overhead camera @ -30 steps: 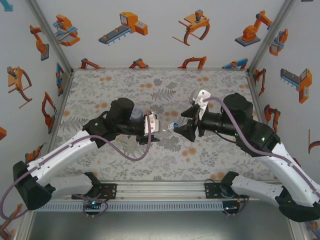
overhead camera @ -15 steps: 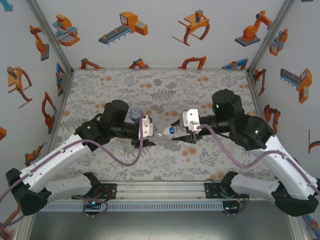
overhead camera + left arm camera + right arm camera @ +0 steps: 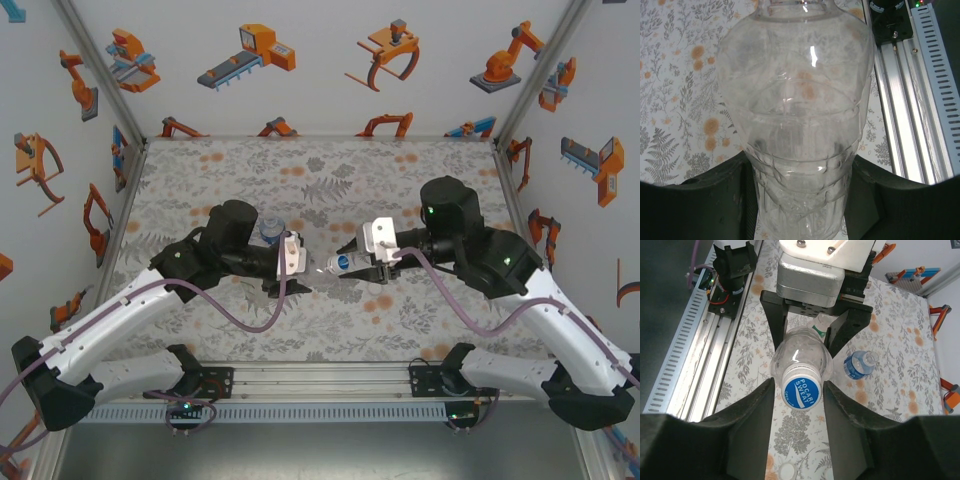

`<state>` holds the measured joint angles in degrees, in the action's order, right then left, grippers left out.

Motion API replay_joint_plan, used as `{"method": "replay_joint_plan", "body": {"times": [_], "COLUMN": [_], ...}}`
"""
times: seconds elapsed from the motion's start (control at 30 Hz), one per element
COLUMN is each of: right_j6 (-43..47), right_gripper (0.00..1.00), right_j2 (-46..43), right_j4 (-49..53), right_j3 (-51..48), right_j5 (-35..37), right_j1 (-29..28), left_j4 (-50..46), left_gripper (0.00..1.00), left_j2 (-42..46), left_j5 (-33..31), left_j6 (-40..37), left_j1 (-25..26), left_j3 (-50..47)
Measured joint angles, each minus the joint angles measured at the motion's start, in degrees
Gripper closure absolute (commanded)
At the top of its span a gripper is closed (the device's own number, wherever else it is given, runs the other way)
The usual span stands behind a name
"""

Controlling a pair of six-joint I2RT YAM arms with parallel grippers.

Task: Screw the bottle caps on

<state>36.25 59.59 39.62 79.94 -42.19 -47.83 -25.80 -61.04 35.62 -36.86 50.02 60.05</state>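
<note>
The left end effector (image 3: 797,167) was clamped on the clear bottle (image 3: 795,100), its dark fingers (image 3: 715,200) pressed against the ribbed lower body on both sides. The bottle lay roughly level above the floral worktop (image 3: 670,100), its neck pointing straight out from that end effector. The right end effector (image 3: 799,385) faced it head-on at the neck end. A blue-topped cap (image 3: 802,391) printed with white lettering sat on the neck. The right end effector's fingers (image 3: 750,430) stood close on either side of the cap, narrowly parted. From the wrist view I could not tell whether the pads actually pressed on the cap or stopped just short of it. Beyond the right end effector and off to one side, a blue-labelled bottle (image 3: 858,365) stood on the worktop, apart from the held bottle. A loose white cap (image 3: 785,471) rested on the worktop below the right end effector, between its two fingers as its own camera saw them. In the overhead view the two end effectors met near the middle of the worktop, the clear bottle spanning the short gap between them.
</note>
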Motion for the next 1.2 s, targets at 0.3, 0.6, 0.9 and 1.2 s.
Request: {"method": "replay_joint_plan", "body": {"times": [0.3,0.6,0.9,1.2], "right_j6": [-2.32,-36.65,-83.54,-86.03], "right_gripper": [0.88,1.00,1.00,0.46], "right_j2": [0.33,-1.55,-1.79,-3.93], "right_j4": [-0.44,-7.76,-7.52,-10.03], "right_j3": [-0.37,-5.38,-9.22,-11.76], "right_j5": [1.09,16.35,38.32,42.82], "right_j1": [-0.17,-0.33,-0.28,-0.31], "left_j4": [-0.39,2.95,7.37,9.53], "left_gripper": [1.00,1.00,1.00,1.00], "left_j2": [-0.07,-1.16,-5.64,-7.28], "left_j5": [-0.02,-4.98,-11.19,-9.86], "left_j6": [-0.04,1.57,2.67,2.58], "left_j1": [0.20,0.09,-0.24,0.17], "left_j3": [0.00,-1.44,-1.64,-1.36]}}
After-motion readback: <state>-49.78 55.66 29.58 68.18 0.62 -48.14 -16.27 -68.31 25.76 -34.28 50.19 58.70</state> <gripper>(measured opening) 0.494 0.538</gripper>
